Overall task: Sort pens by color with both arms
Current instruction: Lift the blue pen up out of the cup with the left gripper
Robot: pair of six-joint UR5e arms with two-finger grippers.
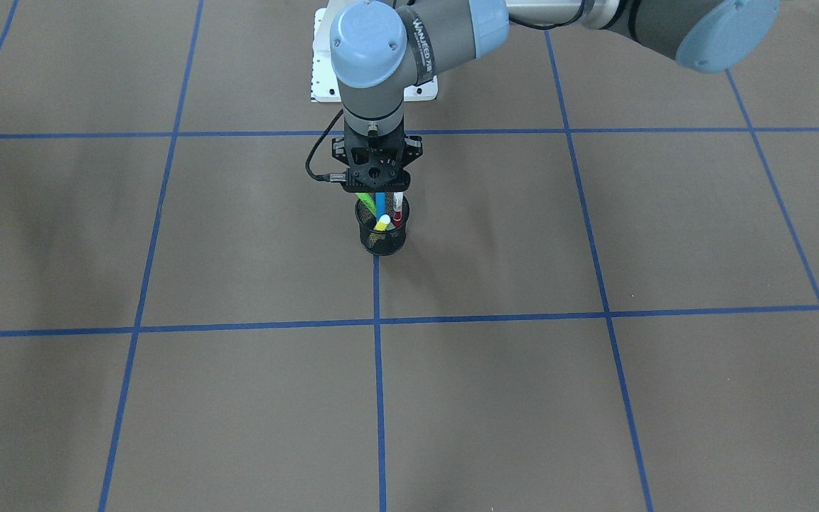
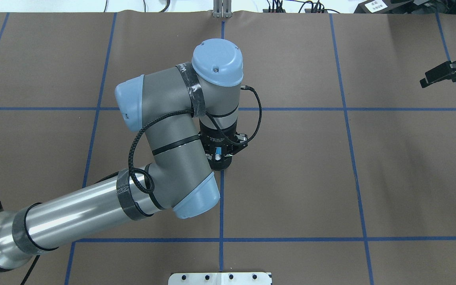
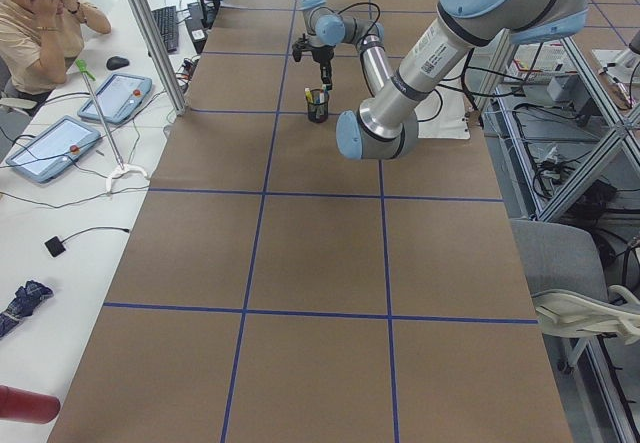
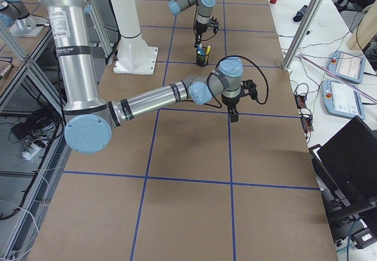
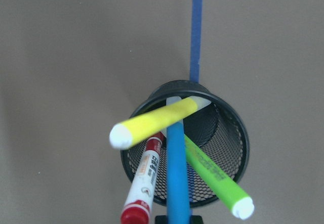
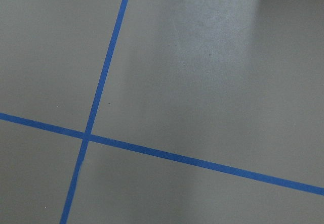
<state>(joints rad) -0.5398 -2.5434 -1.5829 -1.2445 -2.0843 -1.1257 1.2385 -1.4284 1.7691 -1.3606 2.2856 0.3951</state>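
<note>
A black mesh cup (image 1: 384,243) stands on the brown table on a blue tape line and holds all four pens. In the left wrist view the yellow pen (image 5: 157,120) lies across the cup's rim (image 5: 238,133). The red pen (image 5: 144,181) leans left and the green pen (image 5: 212,176) leans right. The blue pen (image 5: 177,173) stands upright. My left gripper (image 1: 379,190) hangs straight over the cup, shut on the top of the blue pen (image 1: 379,203). My right gripper (image 2: 430,77) hovers far off over bare table. I cannot tell whether it is open.
The table is brown paper marked into squares by blue tape (image 6: 106,67). The white pedestal base (image 1: 324,78) stands behind the cup on the robot's side. A person (image 3: 35,13) sits at a side desk with tablets. The right wrist view shows only table and tape.
</note>
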